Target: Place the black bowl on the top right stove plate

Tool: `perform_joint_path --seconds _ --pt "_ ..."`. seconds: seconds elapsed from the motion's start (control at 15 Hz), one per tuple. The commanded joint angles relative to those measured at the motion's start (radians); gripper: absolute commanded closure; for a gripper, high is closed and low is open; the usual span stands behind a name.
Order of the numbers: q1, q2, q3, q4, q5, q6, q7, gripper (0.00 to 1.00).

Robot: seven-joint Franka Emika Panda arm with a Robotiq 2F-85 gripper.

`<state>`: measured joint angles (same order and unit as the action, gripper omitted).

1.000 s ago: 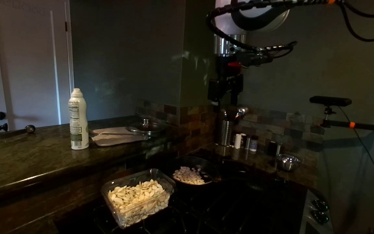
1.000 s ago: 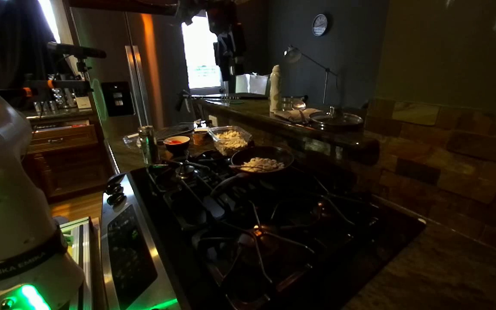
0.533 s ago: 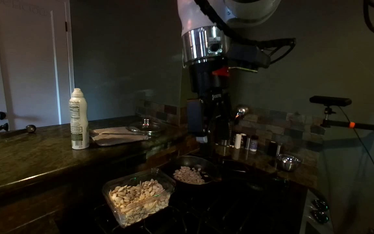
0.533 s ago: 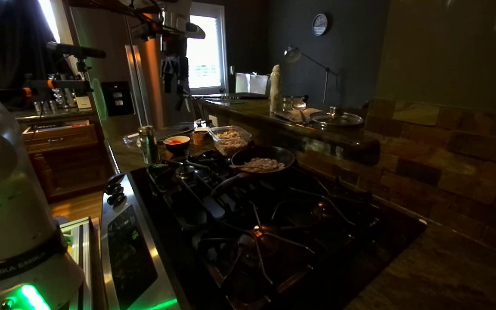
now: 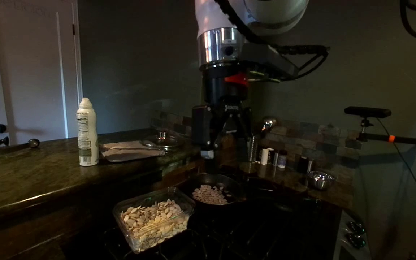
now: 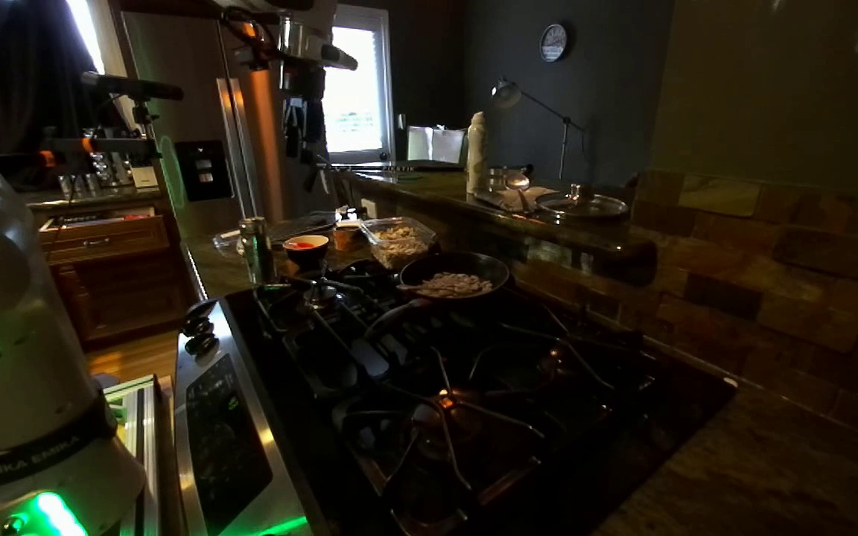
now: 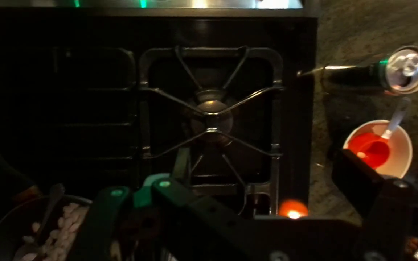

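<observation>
The black bowl [image 6: 307,257] stands on the counter beside the stove. It is black outside and white inside and holds something red. In the wrist view the bowl [image 7: 400,156] is at the right with a spoon handle leaning out, partly covered by a finger. It does not show in the exterior view from the far side. My gripper [image 5: 226,153] hangs above the stove and counter, open and empty, fingers down; it also shows dark against the fridge [image 6: 302,152]. In the wrist view its fingers [image 7: 270,166] are wide apart. The black gas stove [image 6: 444,406] has several burners with metal grates; one burner [image 7: 212,121] is mid wrist view.
A dark pan [image 6: 466,260] with seeds sits on a burner, its handle across the stove. A clear box of seeds [image 5: 154,220] stands near it. A can [image 7: 408,69] stands beside the bowl. A white bottle [image 5: 87,133] and a glass lid [image 5: 161,141] are on the raised ledge.
The arm has swung across, left in both exterior views, and my gripper looks larger and lower in one of them. Over the last half second it shifts only slightly. The bowl has not moved.
</observation>
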<state>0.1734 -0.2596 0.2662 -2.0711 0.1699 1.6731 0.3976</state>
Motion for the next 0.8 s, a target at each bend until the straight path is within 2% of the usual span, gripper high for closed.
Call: perform_joint_path --seconds 0.0,0.27,0.4,0.67,0.73 --pt "0.037 0.087 0.049 0.000 0.159 0.067 0.181 0.00" --pt "0.083 0.141 0.086 -0.045 0.249 0.186 0.279 0.00" --pt "0.107 0.168 0.092 -0.044 0.236 0.193 0.214 0.00" --pt "0.114 0.175 0.083 -0.034 0.223 0.177 0.230 0.00" --pt "0.117 0.162 0.086 -0.053 0.251 0.260 0.227 0.00"
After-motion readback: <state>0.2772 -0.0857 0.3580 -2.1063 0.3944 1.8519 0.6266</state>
